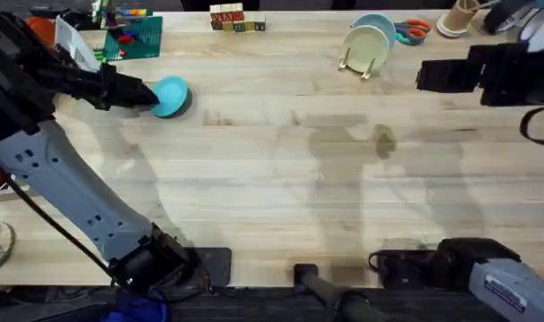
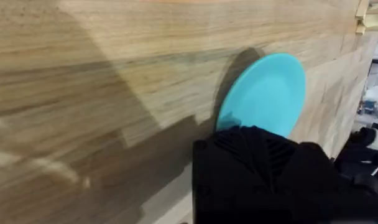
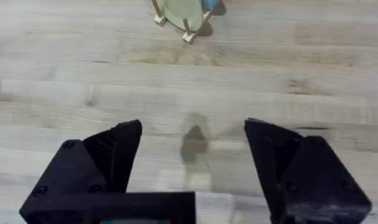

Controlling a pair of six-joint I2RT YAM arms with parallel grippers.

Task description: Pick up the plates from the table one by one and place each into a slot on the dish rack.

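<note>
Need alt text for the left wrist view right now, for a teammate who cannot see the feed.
The left gripper is closed on the near edge of a turquoise plate, which is tilted up above the light wooden table. The gripper's shadow falls across the wood beside the plate, and a corner of the letter blocks shows at the far edge.

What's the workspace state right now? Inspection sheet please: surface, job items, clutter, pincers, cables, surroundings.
Surface: light wooden table, middle bare.
Job's things: turquoise plate at far left, in the left pincer; dish rack at far right-centre holds a cream-green plate and a pale blue plate on edge.
Clutter: green baseplate, letter blocks, scissors along far edge.
Pincers: left shut on the turquoise plate; right pincer open, nothing between its fingers.
Cables: black cable beside left arm.
Surroundings: various items around the table's edges.
</note>
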